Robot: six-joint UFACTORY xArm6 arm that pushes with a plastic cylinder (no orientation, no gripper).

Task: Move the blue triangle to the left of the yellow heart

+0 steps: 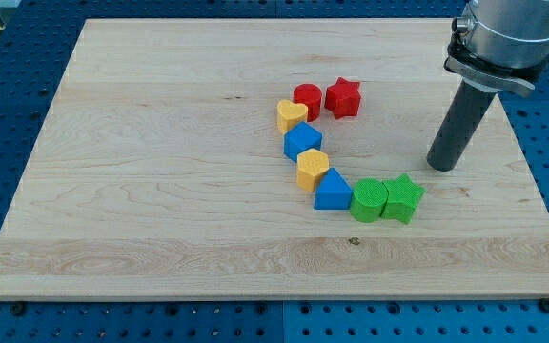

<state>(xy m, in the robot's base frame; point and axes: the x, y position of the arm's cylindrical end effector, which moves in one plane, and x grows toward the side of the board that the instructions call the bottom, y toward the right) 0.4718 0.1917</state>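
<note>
Although the board [160, 143] carries eight blocks, all sit in one curved chain near its middle, each touching or just beside the next. Taking the yellow heart [292, 115] as landmark: it is the leftmost block at the chain's upper end. Just below it lies the blue cube [303, 141], then a yellow block [313, 169], shape unclear. The blue triangle [332, 190] sits further below and right of the heart, touching that yellow block and the green cylinder [368, 200]. Right of the heart stand the red cylinder [307, 99] and red star [343, 97]; the green star [401, 197] ends the chain. My tip [440, 165] rests on the board well right of the heart, apart from every block; no gripper is fitted. Judgement: the triangle is hemmed in, so freeing it risks disturbing neighbours.
</note>
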